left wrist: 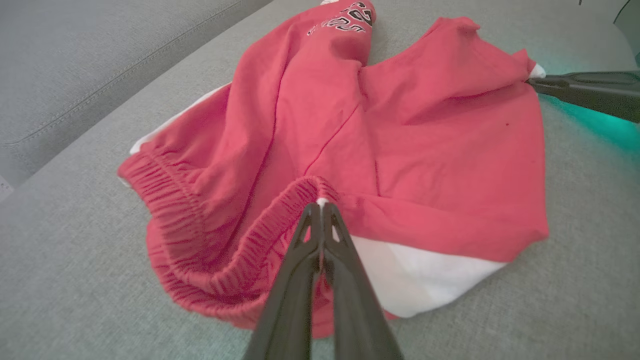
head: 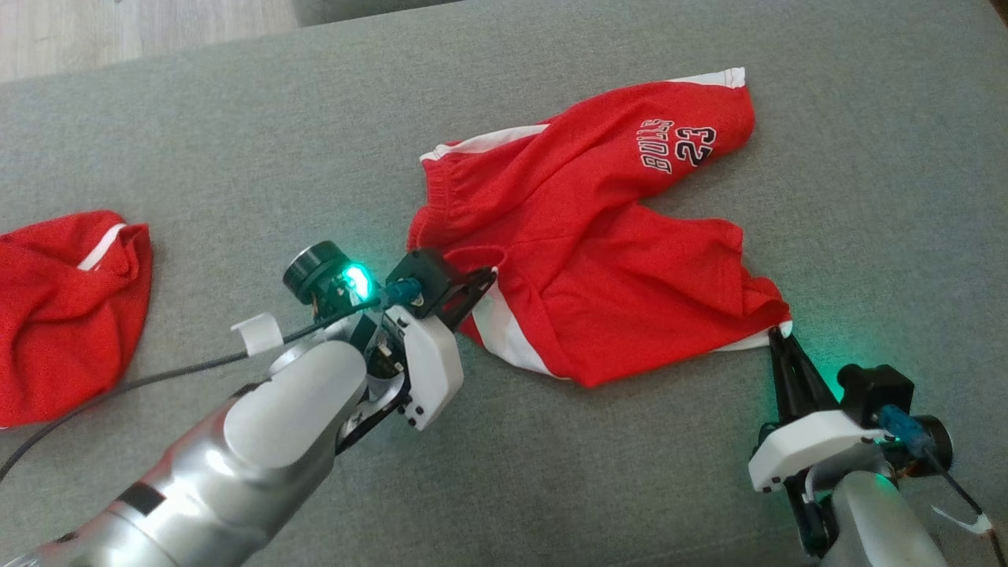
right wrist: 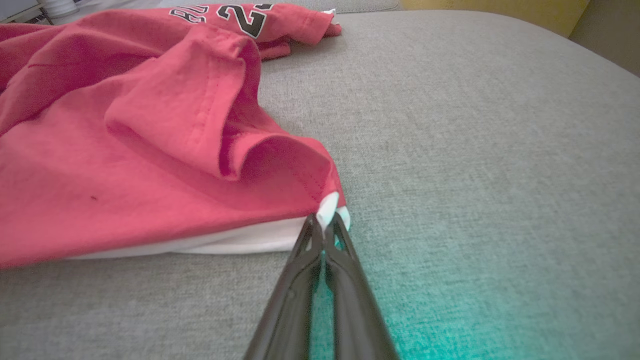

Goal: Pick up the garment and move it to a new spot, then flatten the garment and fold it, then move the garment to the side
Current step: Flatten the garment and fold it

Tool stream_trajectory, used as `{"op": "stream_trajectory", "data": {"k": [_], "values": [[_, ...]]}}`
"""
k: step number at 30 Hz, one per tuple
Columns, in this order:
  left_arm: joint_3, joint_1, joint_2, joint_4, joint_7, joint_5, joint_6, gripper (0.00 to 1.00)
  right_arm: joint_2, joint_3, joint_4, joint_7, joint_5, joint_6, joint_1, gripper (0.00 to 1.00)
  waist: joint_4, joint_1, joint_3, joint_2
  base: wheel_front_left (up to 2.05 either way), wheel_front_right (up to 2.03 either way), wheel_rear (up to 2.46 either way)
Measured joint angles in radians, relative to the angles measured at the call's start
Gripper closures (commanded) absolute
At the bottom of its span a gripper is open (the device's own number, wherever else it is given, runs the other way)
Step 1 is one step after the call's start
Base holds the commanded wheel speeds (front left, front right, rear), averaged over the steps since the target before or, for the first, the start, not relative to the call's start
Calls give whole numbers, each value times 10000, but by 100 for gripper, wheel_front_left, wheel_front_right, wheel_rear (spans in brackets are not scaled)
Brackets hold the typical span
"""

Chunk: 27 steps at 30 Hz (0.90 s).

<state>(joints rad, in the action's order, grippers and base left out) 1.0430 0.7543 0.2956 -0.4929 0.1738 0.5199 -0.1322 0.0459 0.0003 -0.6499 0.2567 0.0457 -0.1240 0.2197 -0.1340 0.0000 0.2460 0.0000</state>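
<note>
The garment (head: pixel 598 236) is a pair of red shorts with white side stripes and "BULLS 23" lettering, lying crumpled on the grey cushion (head: pixel 630 472). My left gripper (head: pixel 490 274) is shut on the elastic waistband (left wrist: pixel 280 220) at the shorts' near left side. My right gripper (head: pixel 776 332) is shut on the white-trimmed corner of a leg hem (right wrist: pixel 330 207) at the lower right. In the left wrist view the garment (left wrist: pixel 400 150) spreads ahead of my pinched fingertips (left wrist: pixel 320 205), and the right gripper's dark fingers (left wrist: pixel 585 90) reach in from the right edge.
A second red cloth with a white stripe (head: pixel 63 307) lies bunched at the left edge of the cushion. A dark cable (head: pixel 118 390) trails from my left wrist. Wooden floor (head: pixel 118 31) shows beyond the cushion's far left edge.
</note>
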Motion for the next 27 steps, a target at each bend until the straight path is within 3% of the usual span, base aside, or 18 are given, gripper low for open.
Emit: {"op": "stream_trajectory", "data": {"k": [8, 16, 20, 27], "values": [[209, -9, 155, 98, -382, 98, 40, 100, 2, -61, -73, -2, -4, 0, -8, 100, 174, 0, -221, 0, 0, 0, 0], [-341, -117, 433, 282, -1262, 311, 757, 100, 2, -146, -46, -2, -21, 0, -47, 100, 393, 0, -523, 0, 0, 0, 0], [-443, -717, 755, 428, -1411, 562, 974, 100, 2, -253, -21, -2, -33, 0, -67, 100, 518, 0, -643, 0, 0, 0, 0], [-395, -1773, 1032, 598, -1494, 813, 986, 100, 2, -351, 31, -2, -31, 0, -105, 100, 727, -1, -748, 0, 0, 0, 0]]}}
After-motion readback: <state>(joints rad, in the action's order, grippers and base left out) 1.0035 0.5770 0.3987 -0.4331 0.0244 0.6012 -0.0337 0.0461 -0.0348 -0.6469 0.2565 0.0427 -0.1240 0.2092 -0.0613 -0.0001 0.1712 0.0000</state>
